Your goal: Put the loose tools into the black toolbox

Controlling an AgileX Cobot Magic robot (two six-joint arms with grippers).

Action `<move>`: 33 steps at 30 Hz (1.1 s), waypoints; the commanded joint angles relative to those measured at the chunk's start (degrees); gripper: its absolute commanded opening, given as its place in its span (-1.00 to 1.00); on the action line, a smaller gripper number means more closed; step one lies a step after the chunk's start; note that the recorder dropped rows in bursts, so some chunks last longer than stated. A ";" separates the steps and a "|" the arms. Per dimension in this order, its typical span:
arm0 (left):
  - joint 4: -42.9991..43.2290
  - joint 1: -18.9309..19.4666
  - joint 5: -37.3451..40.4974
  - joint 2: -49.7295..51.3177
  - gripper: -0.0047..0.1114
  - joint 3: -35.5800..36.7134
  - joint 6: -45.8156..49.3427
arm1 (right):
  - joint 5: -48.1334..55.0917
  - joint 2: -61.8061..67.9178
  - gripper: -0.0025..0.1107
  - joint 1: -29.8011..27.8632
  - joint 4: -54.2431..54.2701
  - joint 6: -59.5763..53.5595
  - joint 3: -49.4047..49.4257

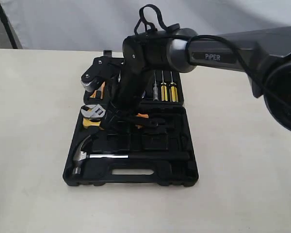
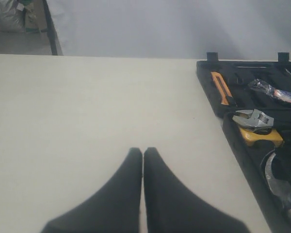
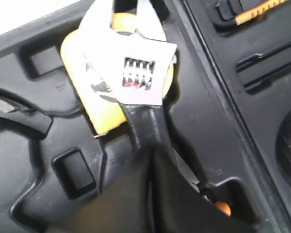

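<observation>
The black toolbox [image 1: 184, 174] [image 2: 208, 82] [image 3: 39, 145] lies open on the table. The hammer [image 1: 131, 156] [image 2: 281, 189] rests in its front recess. The wrench [image 1: 93, 112] [image 2: 252, 119] [image 3: 136, 68] lies in the box with its head on the yellow tape measure [image 3: 82, 63]. My right gripper [image 1: 115, 120] [image 3: 153, 154] is shut, its tips over the wrench's black handle, with nothing between the fingers. A wrapped item, apparently the tape roll [image 2: 274, 92] [image 1: 89, 81], sits in the lid half. Well off to the box's left, my left gripper [image 2: 143, 153] hovers shut over bare table.
Yellow-handled screwdrivers [image 1: 164, 90] sit in the lid half, and an orange utility knife lies at its left end. The right arm [image 1: 223, 53] reaches over the box from the right. A pale backdrop stands behind the table.
</observation>
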 commanded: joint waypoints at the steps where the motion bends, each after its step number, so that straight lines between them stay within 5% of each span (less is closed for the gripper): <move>1: -0.78 0.19 -0.97 -0.46 -0.89 0.53 -0.59 | 3.70 0.27 -0.76 -0.70 0.32 0.18 -1.68; 8: -0.78 0.19 -0.97 -0.46 -0.89 0.53 -0.59 | 12.05 -0.70 -0.26 -2.14 6.99 0.07 -8.80; 25: -0.78 0.19 -0.97 -0.46 -0.89 0.53 -0.59 | 12.74 6.79 -0.31 -5.43 11.96 -1.57 -8.97; 27: -0.78 0.19 -0.97 -0.46 -0.89 0.53 -0.59 | 12.85 6.94 -0.38 -5.43 11.96 -2.93 -8.97; 30: -0.78 0.19 -0.97 -0.46 -0.89 0.53 -0.59 | 14.64 5.12 -0.96 -5.43 11.85 -6.97 -9.08; 33: -0.78 0.19 -0.97 -0.46 -0.89 0.53 -0.59 | 14.53 2.04 -0.96 -5.43 11.96 -7.39 -9.08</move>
